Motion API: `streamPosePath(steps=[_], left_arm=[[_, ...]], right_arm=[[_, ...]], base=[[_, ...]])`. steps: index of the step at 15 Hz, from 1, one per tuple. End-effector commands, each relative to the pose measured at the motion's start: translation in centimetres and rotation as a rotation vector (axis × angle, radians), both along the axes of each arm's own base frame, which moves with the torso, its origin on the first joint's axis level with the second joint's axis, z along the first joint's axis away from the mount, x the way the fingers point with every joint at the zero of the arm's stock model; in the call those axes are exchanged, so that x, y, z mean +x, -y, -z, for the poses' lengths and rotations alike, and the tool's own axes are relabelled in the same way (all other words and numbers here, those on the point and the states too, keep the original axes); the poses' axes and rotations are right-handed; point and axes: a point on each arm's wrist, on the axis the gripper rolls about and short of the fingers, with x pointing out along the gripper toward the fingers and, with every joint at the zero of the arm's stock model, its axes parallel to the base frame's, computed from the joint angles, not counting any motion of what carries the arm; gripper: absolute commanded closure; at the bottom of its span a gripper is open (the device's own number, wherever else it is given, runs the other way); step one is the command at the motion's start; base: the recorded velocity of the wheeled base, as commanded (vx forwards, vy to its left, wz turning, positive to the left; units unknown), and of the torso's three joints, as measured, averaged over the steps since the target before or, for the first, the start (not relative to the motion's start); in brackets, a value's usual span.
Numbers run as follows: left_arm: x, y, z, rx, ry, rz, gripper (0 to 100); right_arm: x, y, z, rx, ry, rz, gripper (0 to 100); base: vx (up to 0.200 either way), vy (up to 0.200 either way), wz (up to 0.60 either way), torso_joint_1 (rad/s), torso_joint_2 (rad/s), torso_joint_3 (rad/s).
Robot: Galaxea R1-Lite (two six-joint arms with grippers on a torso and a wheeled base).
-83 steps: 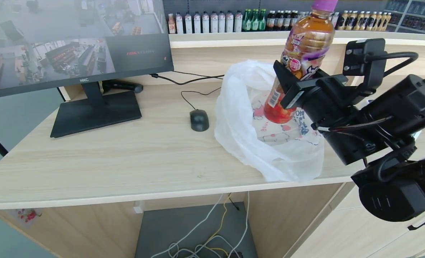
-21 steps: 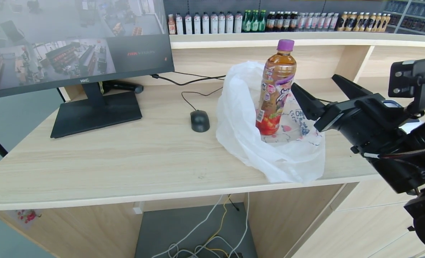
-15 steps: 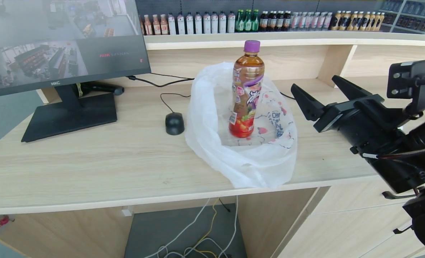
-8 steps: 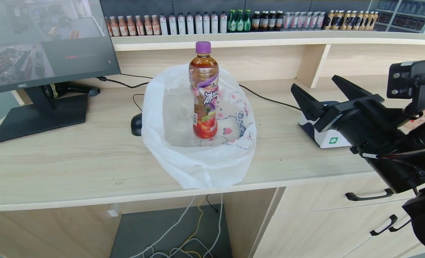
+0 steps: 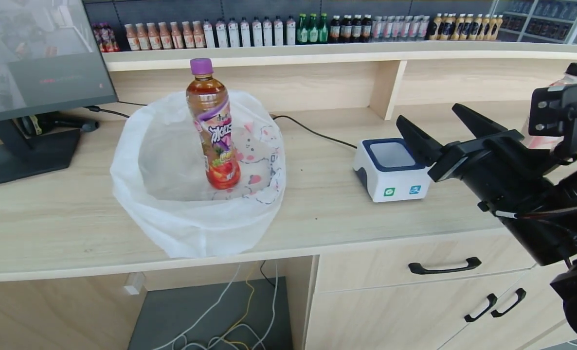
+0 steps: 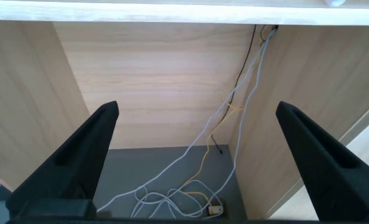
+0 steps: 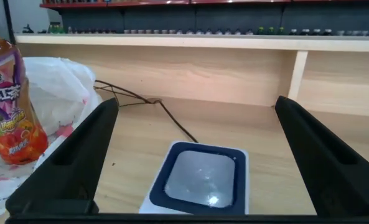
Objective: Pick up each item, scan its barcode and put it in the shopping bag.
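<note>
At the far left a monitor [image 5: 35,53] stands on the pale wooden counter [image 5: 50,214]. The left gripper [image 6: 196,109] hangs lower than the countertop, its two black fingers spread wide with nothing between them, facing the open recess under the counter where loose cables [image 6: 184,186] lie on the floor.

Next along sits the white shopping bag [image 5: 181,233], its mouth open and its walls slumped around the bottle [image 5: 213,126]. The bottle stands on its base inside the bag, long axis close to vertical, purple cap pointing up and the red foot of the label down among the folds. From the head view it seems to lean a little, cap nearer the monitor side than its base. The right wrist view catches the same bottle [image 7: 10,106] and the bag [image 7: 60,81].

A dark cable [image 5: 313,131] runs across the counter from behind the bag to the scanner [image 5: 390,170], a small white box with its dark-rimmed window facing up.

The right gripper [image 5: 428,113] hovers near the scanner on its far-right side, fingers parted wide and holding nothing, pointed towards the back of the counter. Behind that arm, at the far right, a second bottle [image 5: 576,70] with a black cap stands upright, mostly hidden.
</note>
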Motion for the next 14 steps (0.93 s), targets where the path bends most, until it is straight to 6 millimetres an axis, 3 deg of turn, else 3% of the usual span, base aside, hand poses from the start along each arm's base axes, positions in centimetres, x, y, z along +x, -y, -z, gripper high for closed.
streamPosePath(steps=[1, 14], left_arm=[[0.00, 0.00, 0.00, 0.000, 0.001, 0.000, 0], [0.00, 0.00, 0.00, 0.000, 0.001, 0.000, 0]], right_arm=[[-0.18, 0.08, -0.12, 0.002, 0.004, 0.000, 0], [-0.80, 0.35, -0.20, 0.002, 0.006, -0.003, 0]], base=[[0.000, -0.200, 0.00, 0.002, 0.00, 0.002], [0.000, -0.200, 0.00, 0.002, 0.00, 0.002]])
